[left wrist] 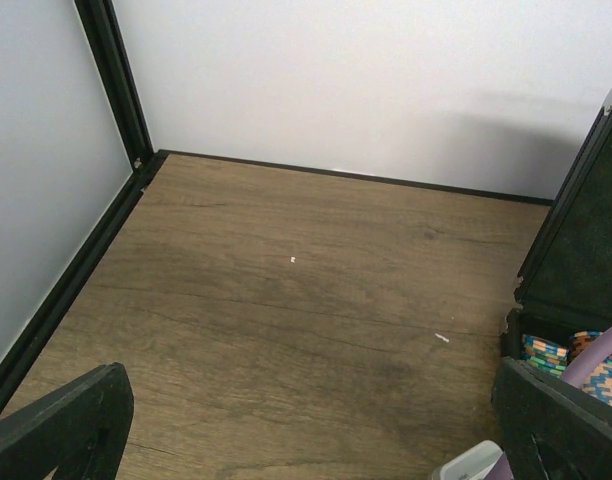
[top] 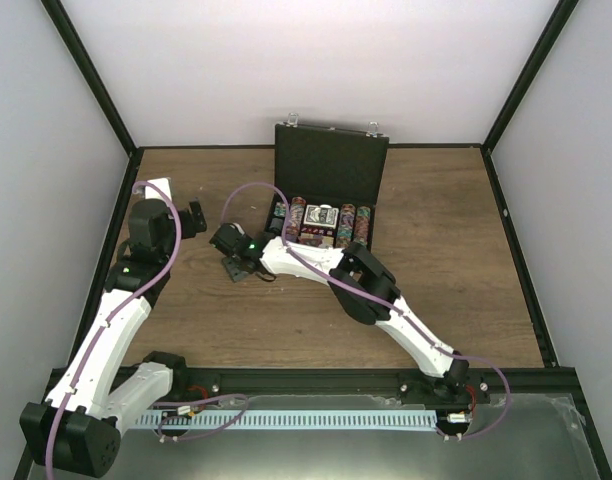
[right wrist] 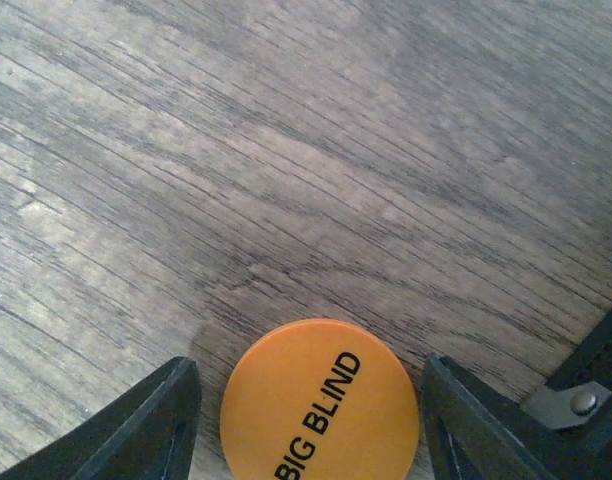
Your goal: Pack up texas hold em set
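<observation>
At far left, left arm point(top: 116, 310): bent up from its base, wrist held above the surface point(top: 456, 280), well apart from the case.
Left jaws: spread wide with nothing between them; bare wood beneath in the wrist view.
Left of centre, orange disc point(right wrist: 321, 405): flat on the wood, printed BIG BLIND in black, lower part cut off by the frame edge.
Right jaws: open and low over the surface, one finger point(right wrist: 156, 420) to each side of the orange disc, a gap on both sides, no contact seen.
Back centre, case point(top: 331, 165): black and open, lid standing upright at the rear, tray toward the arms; also seen at the right edge of the left wrist view.
Inside the case, chips point(top: 298, 215): multicoloured, packed in rows.
Among the rows, card deck point(top: 323, 217): black-and-white, in the middle of the tray with chips on both sides.
From lower right, right arm point(top: 371, 285): reaching leftward across the surface, wrist near the near left corner of the case.
</observation>
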{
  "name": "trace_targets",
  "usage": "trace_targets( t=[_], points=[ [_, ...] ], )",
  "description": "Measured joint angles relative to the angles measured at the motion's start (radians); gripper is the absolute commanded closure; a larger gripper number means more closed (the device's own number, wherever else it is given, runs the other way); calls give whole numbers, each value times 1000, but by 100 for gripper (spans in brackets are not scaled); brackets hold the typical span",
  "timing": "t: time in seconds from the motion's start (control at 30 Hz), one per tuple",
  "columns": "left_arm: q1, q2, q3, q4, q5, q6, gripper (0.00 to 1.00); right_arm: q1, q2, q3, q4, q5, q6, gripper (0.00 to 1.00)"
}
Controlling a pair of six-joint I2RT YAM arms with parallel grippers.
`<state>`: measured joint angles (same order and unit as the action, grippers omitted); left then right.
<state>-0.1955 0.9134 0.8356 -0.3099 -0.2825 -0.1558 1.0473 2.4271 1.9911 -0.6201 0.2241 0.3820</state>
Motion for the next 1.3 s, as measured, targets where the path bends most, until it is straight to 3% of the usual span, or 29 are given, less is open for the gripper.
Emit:
trace_targets(
  t=[0.3,0.63,0.97,1.13,1.3],
  points=[
    [-1,0,0,0,0,0,0,-3,-3,-5,4,-5,0,47],
    [-2,0,0,0,0,0,0,5,-142,-234,56,-40,2,52],
    [-8,1,0,0,2,0,0,50,-368,-570,59,-58,80,47],
    [-11,8,0,0,5,0,0,72,-416,-629,21,-67,112,37],
    [-15,16,0,-1,9,0,0,82,-439,-658,-3,-75,128,35]
  ],
)
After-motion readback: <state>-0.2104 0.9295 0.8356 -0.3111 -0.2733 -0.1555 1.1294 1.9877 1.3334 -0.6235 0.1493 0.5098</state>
